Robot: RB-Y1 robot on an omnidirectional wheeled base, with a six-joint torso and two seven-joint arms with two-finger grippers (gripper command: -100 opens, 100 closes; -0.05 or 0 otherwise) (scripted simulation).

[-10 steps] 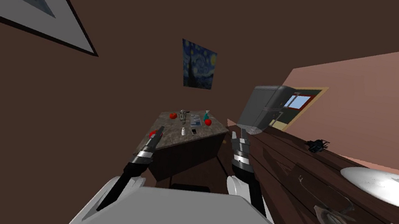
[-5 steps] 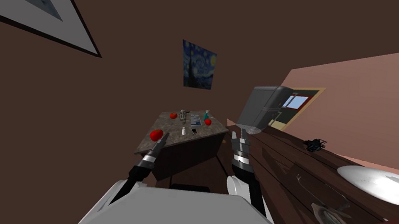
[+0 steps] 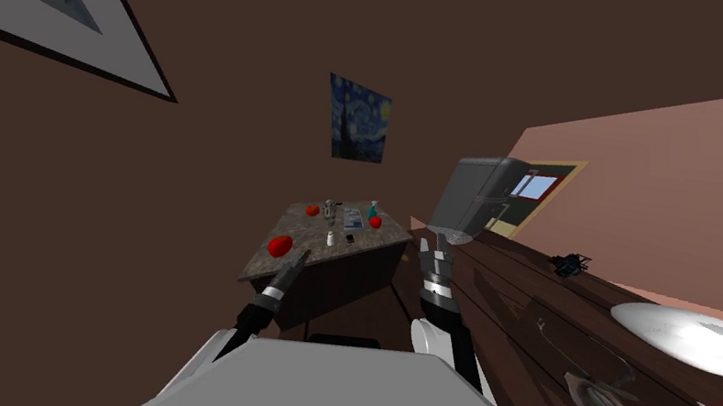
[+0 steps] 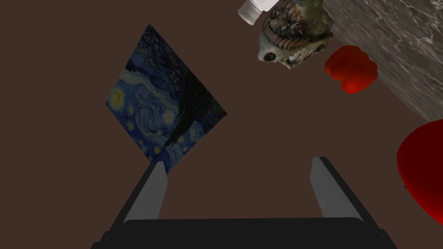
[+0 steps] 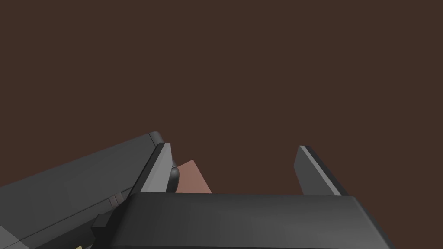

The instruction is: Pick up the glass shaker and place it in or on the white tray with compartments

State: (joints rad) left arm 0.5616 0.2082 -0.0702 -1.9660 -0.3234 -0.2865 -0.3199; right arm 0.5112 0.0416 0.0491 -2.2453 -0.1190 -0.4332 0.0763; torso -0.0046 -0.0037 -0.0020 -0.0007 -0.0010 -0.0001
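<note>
Hovers at the near edge of the table with left gripper spread wide, just right of a red fruit. Finds shaker farther in, mid-table, near the white tray. Holds right gripper likewise spread, off the table's right edge.

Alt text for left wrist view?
Left gripper open and empty, aimed at a brown wall with a swirly blue night-sky painting. To one side, a marbled tabletop holds a near red object, a farther red object, a mottled lump and a white cap.
</note>
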